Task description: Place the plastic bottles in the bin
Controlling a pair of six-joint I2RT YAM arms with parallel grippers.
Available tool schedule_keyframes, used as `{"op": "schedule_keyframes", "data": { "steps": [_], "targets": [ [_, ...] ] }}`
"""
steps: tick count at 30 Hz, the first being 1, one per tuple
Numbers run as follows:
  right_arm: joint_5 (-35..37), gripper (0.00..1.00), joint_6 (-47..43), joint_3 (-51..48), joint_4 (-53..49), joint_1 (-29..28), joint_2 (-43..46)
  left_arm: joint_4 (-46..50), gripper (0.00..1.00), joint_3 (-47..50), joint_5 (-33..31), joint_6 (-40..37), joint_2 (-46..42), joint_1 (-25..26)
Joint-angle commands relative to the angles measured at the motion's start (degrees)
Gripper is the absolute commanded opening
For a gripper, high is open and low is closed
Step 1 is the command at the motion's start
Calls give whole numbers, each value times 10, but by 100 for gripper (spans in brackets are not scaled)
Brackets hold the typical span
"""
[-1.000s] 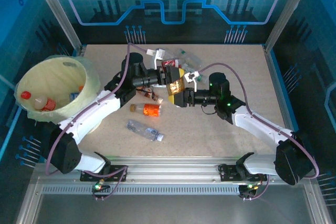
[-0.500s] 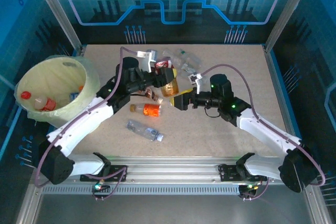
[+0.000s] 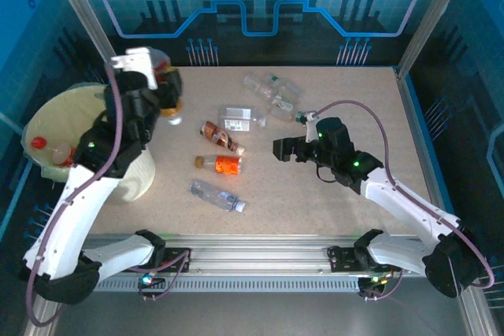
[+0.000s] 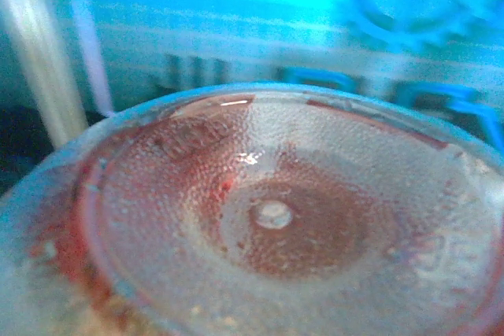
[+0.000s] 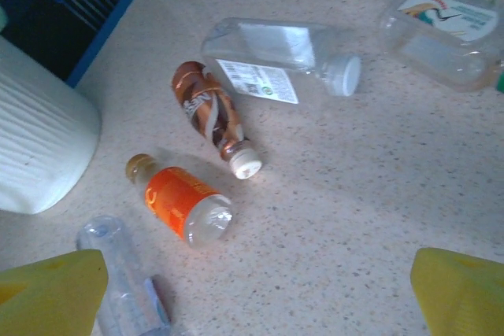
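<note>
My left gripper (image 3: 156, 76) is raised beside the right rim of the pale yellow bin (image 3: 57, 116), shut on a bottle with amber-brown contents (image 3: 168, 94). That bottle's dimpled base (image 4: 276, 218) sits right against the left wrist camera and hides the fingers. Two or three bottles (image 3: 49, 152) lie inside the bin. My right gripper (image 3: 285, 149) hovers open over the table, its yellow fingertips (image 5: 51, 293) spread wide with nothing between them. Ahead of it lie a brown bottle (image 5: 206, 112), an orange-labelled bottle (image 5: 177, 198) and a clear white-labelled bottle (image 5: 279, 64).
A clear bottle (image 3: 216, 194) lies near the front of the table. Several clear bottles (image 3: 272, 88) are bunched at the back. The bin's ribbed wall (image 5: 39, 155) stands left of the loose bottles. Metal frame posts and a blue backdrop enclose the table.
The left arm has carried the amber bottle up from the table's middle and swung it left to the bin's rim. The right gripper let go of it and drew back slightly.
</note>
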State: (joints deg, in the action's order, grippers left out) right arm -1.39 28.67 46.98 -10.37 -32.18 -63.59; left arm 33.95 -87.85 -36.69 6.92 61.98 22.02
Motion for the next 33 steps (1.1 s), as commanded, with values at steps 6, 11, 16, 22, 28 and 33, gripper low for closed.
{"op": "schedule_keyframes", "data": {
  "steps": [6, 11, 16, 22, 28, 33],
  "targets": [
    [15, 100, -20, 5, 0, -1, 15, 52, 56, 2, -56, -49, -4, -215],
    [-45, 100, -86, 2, 11, -14, 8, 79, 60, 12, -3, -1, 15, -312],
    [-59, 100, -157, -3, 17, -68, -24, 121, 68, -5, 43, 49, 38, -356],
    [-23, 100, -195, -2, 29, -131, -63, 160, 89, -25, 55, 80, 48, -356],
    [-2, 100, -196, 3, 36, -143, -80, 197, 99, -38, 84, 103, 34, -343],
    [34, 100, -194, 3, 38, -144, -76, 235, 99, -42, 74, 128, 4, -260]
  ]
}}
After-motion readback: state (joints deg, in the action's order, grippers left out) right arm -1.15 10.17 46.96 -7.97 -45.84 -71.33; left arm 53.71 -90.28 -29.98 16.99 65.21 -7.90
